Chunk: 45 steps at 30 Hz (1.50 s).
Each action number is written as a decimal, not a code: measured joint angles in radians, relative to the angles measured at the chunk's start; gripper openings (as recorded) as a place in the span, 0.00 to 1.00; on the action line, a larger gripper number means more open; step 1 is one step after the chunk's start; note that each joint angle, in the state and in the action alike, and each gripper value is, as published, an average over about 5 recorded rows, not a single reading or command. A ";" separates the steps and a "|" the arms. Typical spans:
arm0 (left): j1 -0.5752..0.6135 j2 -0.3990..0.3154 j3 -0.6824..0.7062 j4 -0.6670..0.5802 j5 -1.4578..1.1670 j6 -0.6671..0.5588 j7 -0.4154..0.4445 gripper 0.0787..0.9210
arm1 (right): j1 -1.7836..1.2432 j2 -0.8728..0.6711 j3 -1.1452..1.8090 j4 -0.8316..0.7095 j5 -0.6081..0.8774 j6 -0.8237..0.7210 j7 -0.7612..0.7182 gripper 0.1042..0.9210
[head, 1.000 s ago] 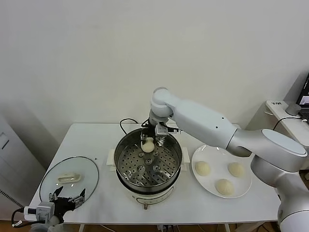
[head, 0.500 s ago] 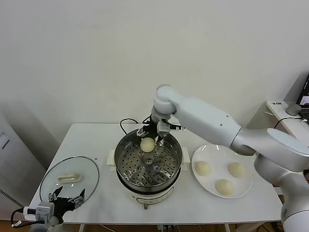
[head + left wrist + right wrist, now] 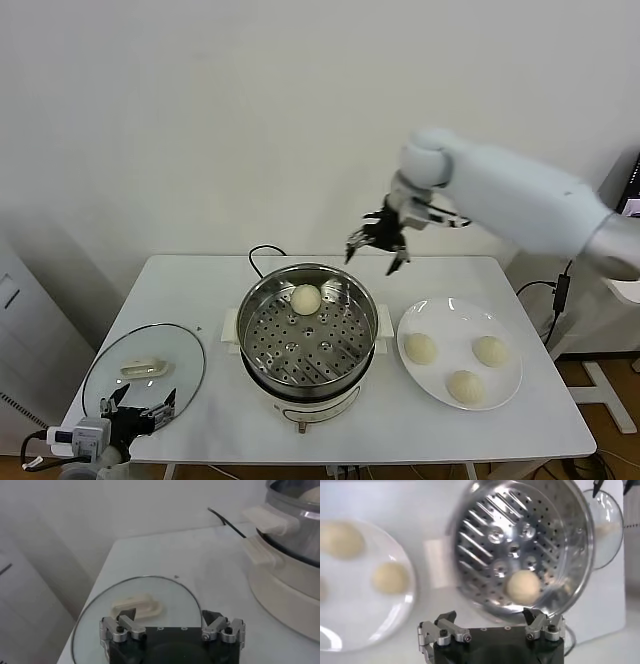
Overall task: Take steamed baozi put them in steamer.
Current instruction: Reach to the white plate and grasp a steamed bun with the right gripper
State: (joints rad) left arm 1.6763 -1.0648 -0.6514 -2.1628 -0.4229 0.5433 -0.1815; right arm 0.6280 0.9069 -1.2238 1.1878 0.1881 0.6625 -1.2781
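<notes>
The steel steamer (image 3: 345, 305) stands mid-table with one pale baozi (image 3: 305, 298) lying on its perforated floor at the back. Three more baozi (image 3: 420, 348) (image 3: 489, 350) (image 3: 465, 385) sit on the white plate (image 3: 450, 318) to its right. My right gripper (image 3: 378, 243) hangs open and empty in the air, above and behind the steamer's right side. The right wrist view looks down past that gripper (image 3: 490, 615) at the baozi (image 3: 522, 586) in the steamer (image 3: 520, 525) and at plate baozi (image 3: 390, 577). My left gripper (image 3: 140, 412) waits open at the table's front left corner.
A round glass lid (image 3: 143, 368) with a white handle lies flat at the front left, right before the left gripper (image 3: 170, 615), with its handle (image 3: 137, 606) showing. A black cord (image 3: 262, 252) runs behind the steamer. A side table stands at the far right.
My right gripper opened, left the baozi on the steamer floor, then rose up and to the right, out of the pot. The left arm has not moved.
</notes>
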 measured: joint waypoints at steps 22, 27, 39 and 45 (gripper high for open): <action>-0.017 -0.010 0.014 -0.003 0.001 0.014 -0.002 0.88 | -0.207 -0.098 -0.026 -0.115 0.120 -0.447 0.063 0.88; -0.020 -0.016 0.019 -0.003 0.004 0.017 -0.002 0.88 | -0.279 -0.080 0.007 -0.156 0.101 -0.474 0.079 0.88; -0.026 -0.015 0.023 0.003 0.005 0.019 -0.002 0.88 | -0.417 -0.057 0.091 -0.227 0.045 -0.505 0.120 0.88; -0.029 -0.015 0.025 0.003 0.005 0.020 -0.002 0.88 | -0.467 -0.040 0.133 -0.252 0.021 -0.513 0.134 0.86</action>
State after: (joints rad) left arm 1.6470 -1.0796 -0.6264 -2.1597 -0.4176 0.5630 -0.1835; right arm 0.1611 0.8666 -1.0906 0.9359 0.2089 0.1498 -1.1444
